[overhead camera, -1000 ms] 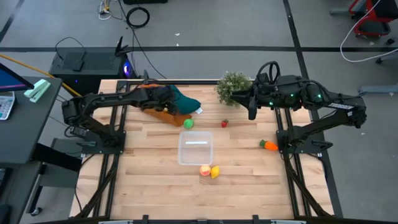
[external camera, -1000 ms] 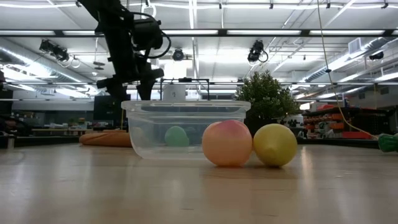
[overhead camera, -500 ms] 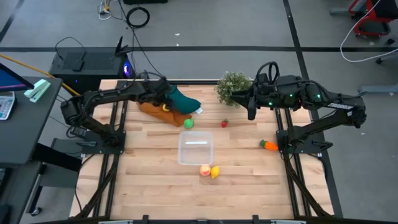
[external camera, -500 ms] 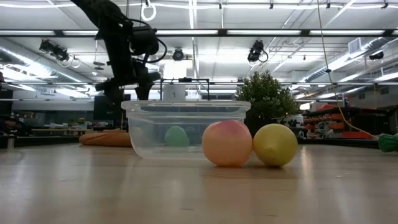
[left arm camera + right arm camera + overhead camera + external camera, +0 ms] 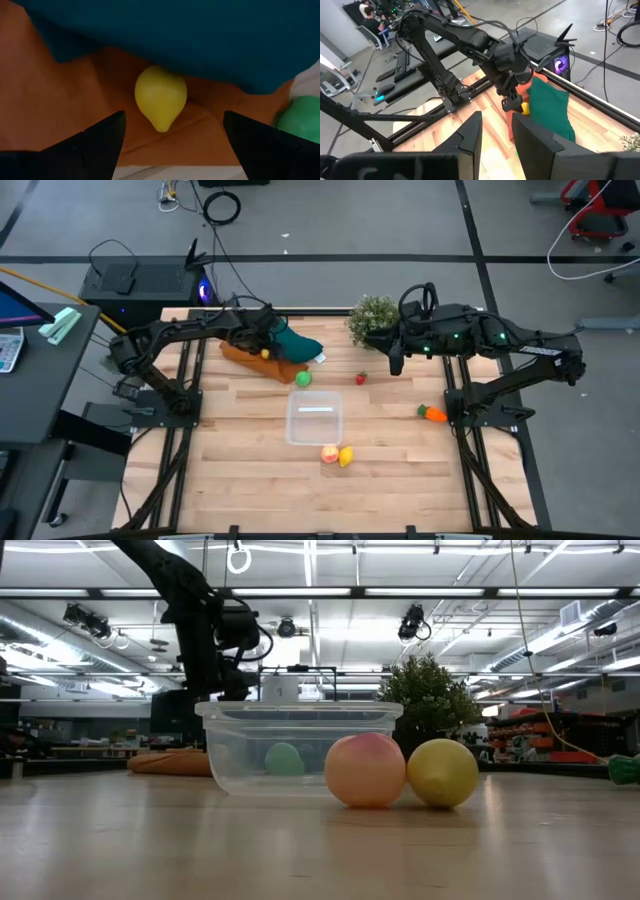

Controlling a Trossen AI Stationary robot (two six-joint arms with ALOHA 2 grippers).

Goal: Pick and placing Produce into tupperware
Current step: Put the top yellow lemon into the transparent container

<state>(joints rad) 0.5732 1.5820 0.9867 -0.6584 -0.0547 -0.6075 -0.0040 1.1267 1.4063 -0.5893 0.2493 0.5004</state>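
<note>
Our left gripper [image 5: 170,137] hangs spread wide over the yellow fruit [image 5: 160,96] on the orange cloth [image 5: 60,100], upper left of centre; the tupperware [image 5: 314,419] waits mid-frame; right gripper [image 5: 392,360] idles narrow.

A yellow toy fruit [image 5: 160,97] lies on an orange cloth [image 5: 60,100] under a teal cloth [image 5: 200,35]. A green ball [image 5: 303,379], red piece [image 5: 361,379], orange carrot [image 5: 433,414] and peach fruit [image 5: 329,453] dot the pale wooden worktop [image 5: 400,470]. The tub [image 5: 314,419] is clear.
</note>
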